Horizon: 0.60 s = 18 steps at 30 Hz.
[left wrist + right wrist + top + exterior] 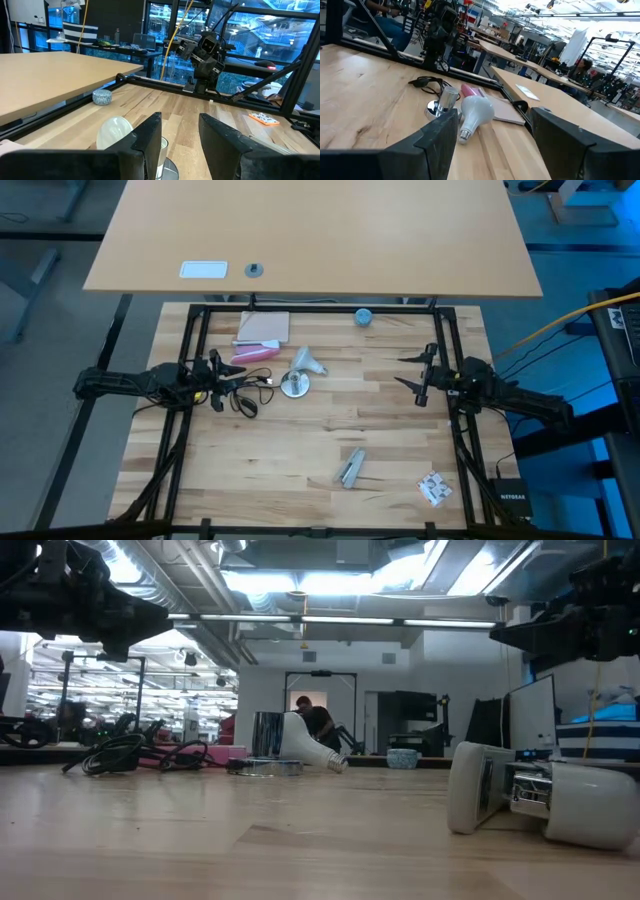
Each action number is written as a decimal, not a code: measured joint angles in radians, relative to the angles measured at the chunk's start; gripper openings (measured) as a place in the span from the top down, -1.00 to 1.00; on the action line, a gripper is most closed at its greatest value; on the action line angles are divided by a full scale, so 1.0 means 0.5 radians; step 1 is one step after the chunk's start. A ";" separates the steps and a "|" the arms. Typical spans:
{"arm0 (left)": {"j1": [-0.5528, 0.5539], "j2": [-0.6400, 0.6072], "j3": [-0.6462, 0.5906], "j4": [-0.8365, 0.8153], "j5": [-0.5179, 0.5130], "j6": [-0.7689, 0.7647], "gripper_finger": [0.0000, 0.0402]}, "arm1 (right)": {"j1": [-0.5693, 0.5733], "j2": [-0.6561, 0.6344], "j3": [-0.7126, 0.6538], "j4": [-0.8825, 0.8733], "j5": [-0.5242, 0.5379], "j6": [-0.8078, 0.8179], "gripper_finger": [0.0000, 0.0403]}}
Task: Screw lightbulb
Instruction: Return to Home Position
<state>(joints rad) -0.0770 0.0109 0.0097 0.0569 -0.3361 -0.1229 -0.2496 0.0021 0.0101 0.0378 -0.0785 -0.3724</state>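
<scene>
Lightbulb [308, 361] is lying on its side just beside the socket [294, 386]. Left gripper [214, 378] and right gripper [418, 374] are hovering on either side of it, jaws partly open.

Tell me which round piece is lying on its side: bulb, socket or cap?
The frosted-white lightbulb, tipped over beside the silvery socket, which stands upright on its base; the blue-grey cap sits apart.

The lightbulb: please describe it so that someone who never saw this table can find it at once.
On the wooden table, slightly left of its middle, a round silvery socket stands with a black cord. The lightbulb lies on its side beside that socket, the only frosted white, pear-shaped thing there.
</scene>
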 joint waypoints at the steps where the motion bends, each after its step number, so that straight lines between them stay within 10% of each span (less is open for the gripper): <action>1: 0.000 0.000 0.000 0.000 0.000 0.000 0.39 | 0.001 0.000 0.000 -0.007 0.000 0.000 -0.26; 18: 0.000 0.000 0.000 0.000 0.000 0.000 0.39 | 0.001 0.000 0.000 -0.023 0.006 0.000 -0.26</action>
<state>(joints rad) -0.0769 0.0109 0.0097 0.0568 -0.3359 -0.1230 -0.2493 0.0021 0.0101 0.0261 -0.0757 -0.3724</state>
